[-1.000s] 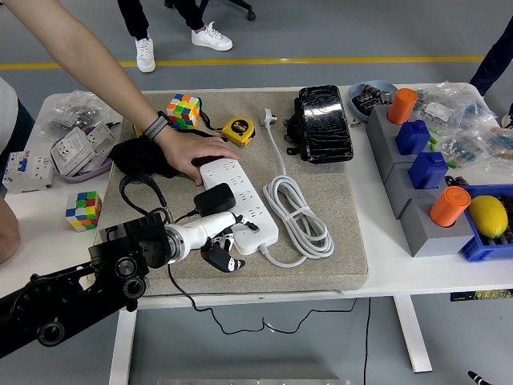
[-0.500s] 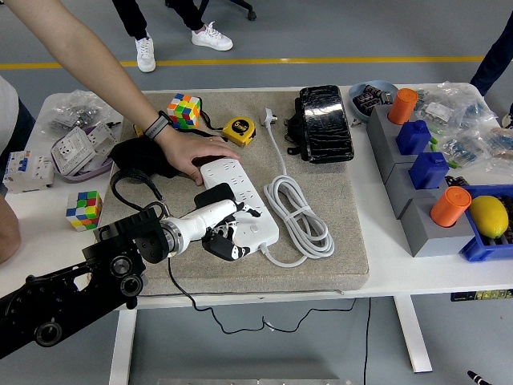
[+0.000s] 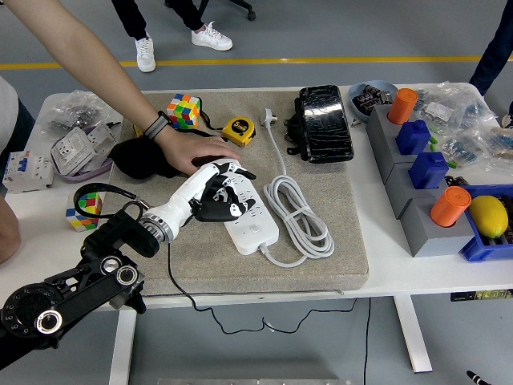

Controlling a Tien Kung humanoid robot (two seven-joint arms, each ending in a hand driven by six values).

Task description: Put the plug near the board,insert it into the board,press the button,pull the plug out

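with the left hand (image 3: 218, 191) open over the black plug (image 3: 210, 210) in the board (image 3: 248, 216), best closed on the plug, then pulled straight up while the person's hand (image 3: 192, 152) braces the far end.

Long white plastic multi-socket power board (image 3: 250, 215), laid flat, diagonal on grey mat; chunky black plug (image 3: 212, 210), seated in one of its sockets

Bright, even overhead light; soft shadows; sharp focus throughout

Cubes (image 3: 183, 111) (two) — tape measure (image 3: 237, 131) — lemon (image 3: 488, 215).
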